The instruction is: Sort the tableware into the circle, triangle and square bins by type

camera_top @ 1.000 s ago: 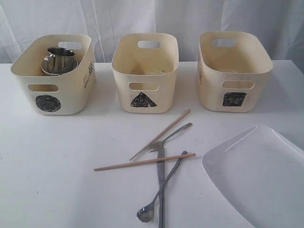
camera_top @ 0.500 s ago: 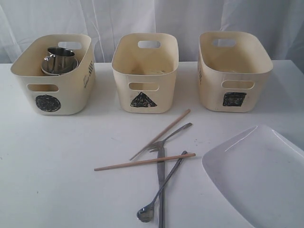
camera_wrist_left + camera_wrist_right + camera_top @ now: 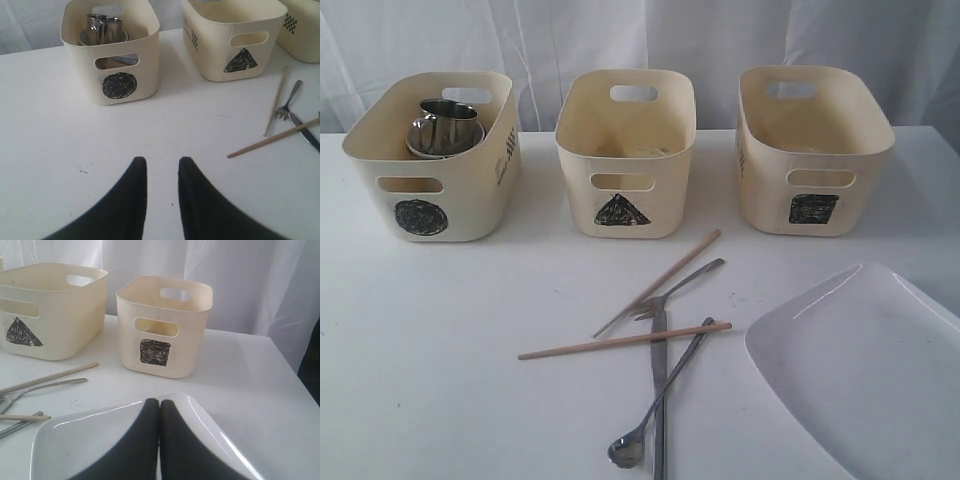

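L end effector (image 3: 162, 162) part open, empty, over bench (image 3: 440, 350) in front of circle bin (image 3: 470, 205). Mugs (image 3: 445, 122) sit in that bin on a bowl (image 3: 420, 145). R end effector (image 3: 160, 404) shut, empty, above plate (image 3: 865, 370). Chopsticks (image 3: 625, 342), fork (image 3: 685, 280), knife (image 3: 659, 400), spoon (image 3: 625, 452) lie crossed on bench, just left of plate.
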